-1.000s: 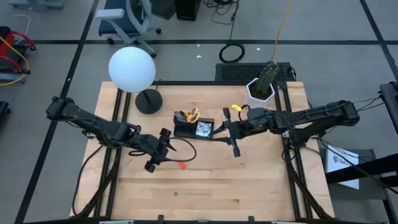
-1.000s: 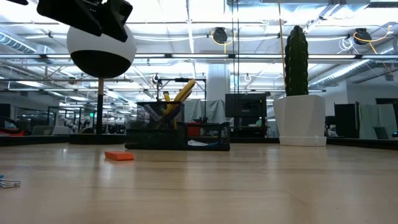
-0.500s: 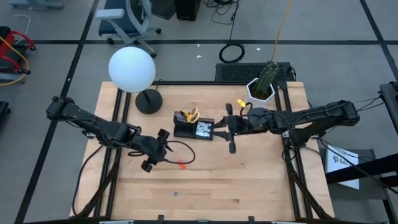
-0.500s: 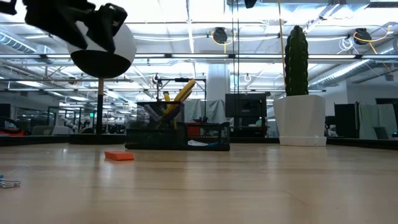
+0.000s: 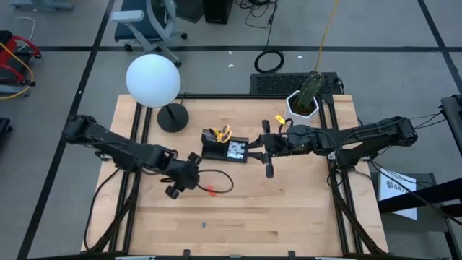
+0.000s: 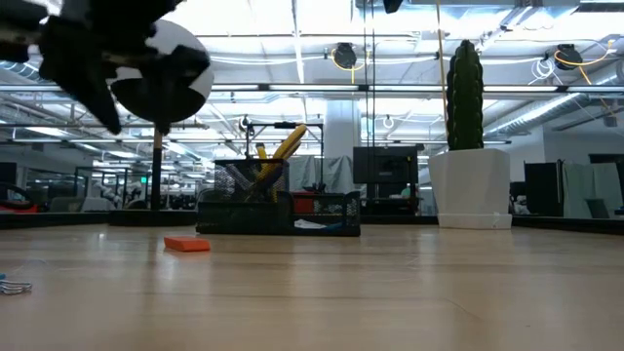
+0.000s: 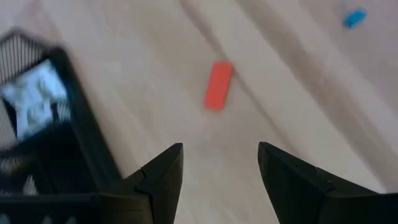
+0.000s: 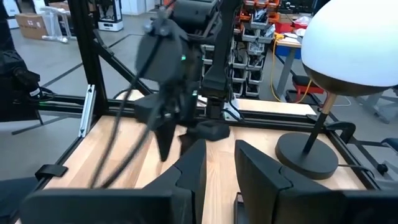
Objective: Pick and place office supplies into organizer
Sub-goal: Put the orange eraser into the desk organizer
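Observation:
The red eraser (image 5: 211, 191) lies flat on the wood, also seen in the low view (image 6: 186, 244) and the left wrist view (image 7: 218, 85). My left gripper (image 5: 186, 180) hovers open just left of the eraser, fingers (image 7: 163, 171) apart with nothing between them. The black organizer (image 5: 225, 149) stands mid-table with the yellow-handled scissors (image 5: 224, 132) upright in its cup section (image 6: 246, 190). My right gripper (image 5: 258, 152) waits beside the organizer's right end, fingers (image 8: 194, 163) slightly apart and empty. The pens and the blue pad cannot be made out.
A lamp with a white globe (image 5: 153, 80) and round black base (image 5: 172, 117) stands at the far left. A white pot with a cactus (image 5: 303, 102) sits at the far right. A small blue piece (image 5: 204, 224) lies toward the near edge, and a paper clip (image 6: 10, 286) nearby.
My left gripper has moved down, closing on the eraser, staying open. My right gripper has drawn back slightly toward the far edge, then held still. The eraser and organizer have not moved.

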You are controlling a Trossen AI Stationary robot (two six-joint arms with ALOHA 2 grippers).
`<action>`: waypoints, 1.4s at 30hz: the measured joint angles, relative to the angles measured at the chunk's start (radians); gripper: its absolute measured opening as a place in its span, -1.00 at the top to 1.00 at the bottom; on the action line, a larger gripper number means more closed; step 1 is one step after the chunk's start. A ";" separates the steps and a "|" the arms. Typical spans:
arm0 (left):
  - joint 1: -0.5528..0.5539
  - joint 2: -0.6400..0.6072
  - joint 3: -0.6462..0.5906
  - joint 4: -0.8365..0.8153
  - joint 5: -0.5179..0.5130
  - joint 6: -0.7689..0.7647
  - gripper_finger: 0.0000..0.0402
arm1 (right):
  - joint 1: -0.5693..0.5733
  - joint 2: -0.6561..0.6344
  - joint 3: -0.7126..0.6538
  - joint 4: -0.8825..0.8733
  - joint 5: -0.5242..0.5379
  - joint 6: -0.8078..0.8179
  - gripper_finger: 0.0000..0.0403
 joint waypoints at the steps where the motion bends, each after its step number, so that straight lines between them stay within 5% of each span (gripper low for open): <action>1: 0.004 0.025 0.021 -0.001 0.005 0.011 -0.05 | 0.000 0.000 0.000 -0.001 0.000 0.000 0.63; 14: 0.007 0.333 0.341 -0.145 0.086 0.156 -0.05 | 0.000 0.000 0.000 0.000 0.000 -0.005 0.63; 42: 0.043 0.512 0.329 -0.136 0.056 0.249 -0.05 | 0.000 0.000 0.000 0.000 0.000 -0.007 0.63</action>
